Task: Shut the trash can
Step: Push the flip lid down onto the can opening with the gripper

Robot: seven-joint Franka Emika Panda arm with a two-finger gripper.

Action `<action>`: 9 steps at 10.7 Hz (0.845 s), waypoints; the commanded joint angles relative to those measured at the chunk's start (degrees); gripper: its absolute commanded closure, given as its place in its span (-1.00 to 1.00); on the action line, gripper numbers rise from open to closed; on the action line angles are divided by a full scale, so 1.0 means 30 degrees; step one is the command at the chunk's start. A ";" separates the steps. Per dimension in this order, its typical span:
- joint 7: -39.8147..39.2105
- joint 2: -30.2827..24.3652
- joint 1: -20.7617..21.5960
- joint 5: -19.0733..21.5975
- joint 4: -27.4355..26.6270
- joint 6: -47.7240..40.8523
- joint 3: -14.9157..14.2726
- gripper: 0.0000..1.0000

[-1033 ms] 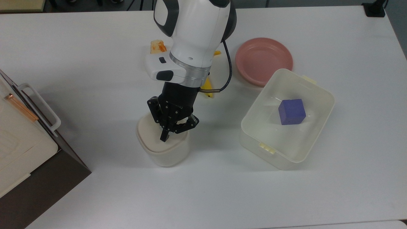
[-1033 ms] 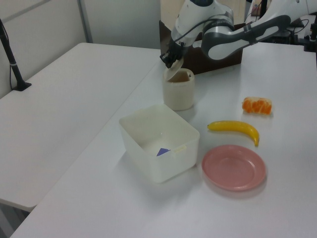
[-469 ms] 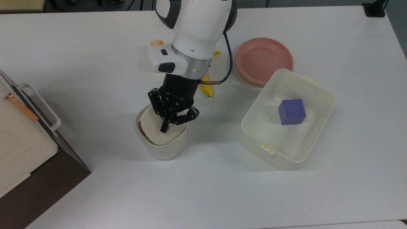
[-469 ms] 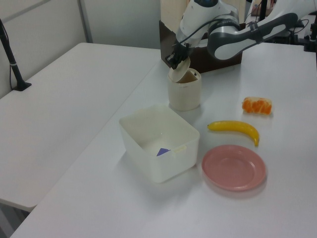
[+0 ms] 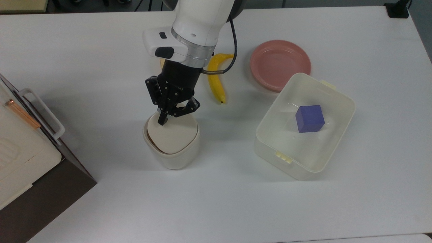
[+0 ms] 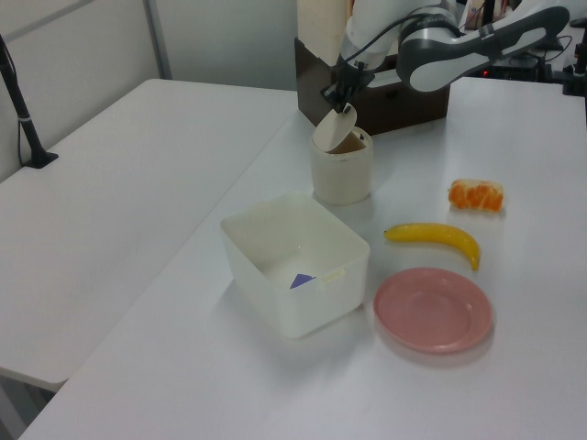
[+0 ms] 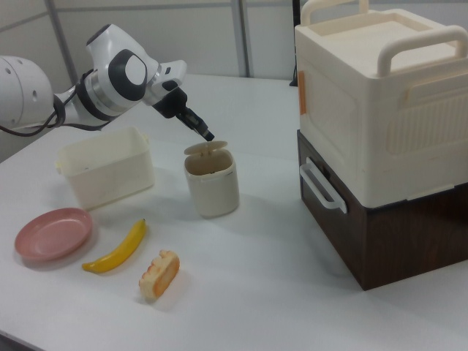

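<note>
The trash can (image 5: 173, 161) is a small cream-white bin standing left of centre on the white table, also in the left view (image 6: 341, 176) and the right view (image 7: 212, 189). Its beige lid (image 5: 173, 135) is tilted and ajar, with a dark gap along the top view's left rim. In the left view the lid (image 6: 330, 130) slants up from the rim, and in the right view the lid (image 7: 205, 148) hovers raised above the opening. My gripper (image 5: 163, 119) is shut, its tip at the lid's far edge (image 6: 340, 99) (image 7: 208, 136), holding nothing.
A banana (image 5: 216, 79) and a pink plate (image 5: 280, 64) lie beyond the can. A translucent tub (image 5: 305, 168) holding a blue cube (image 5: 309, 118) sits at the top view's right. An orange-topped bread piece (image 7: 159, 274) lies nearby. A cream box on a brown cabinet (image 7: 380, 102) stands at the top view's left.
My gripper drew back from the middle of the lid toward the top view's upper left and rose. The can shifted slightly earlier on. The lid stays ajar.
</note>
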 commanded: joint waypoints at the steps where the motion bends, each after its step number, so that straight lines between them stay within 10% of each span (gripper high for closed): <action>1: -0.0205 -0.1212 -0.0019 -0.0619 -0.1711 -0.0991 -0.0150 1.00; 9: -0.0205 -0.0542 -0.0107 -0.1118 -0.2679 -0.1348 -0.0092 1.00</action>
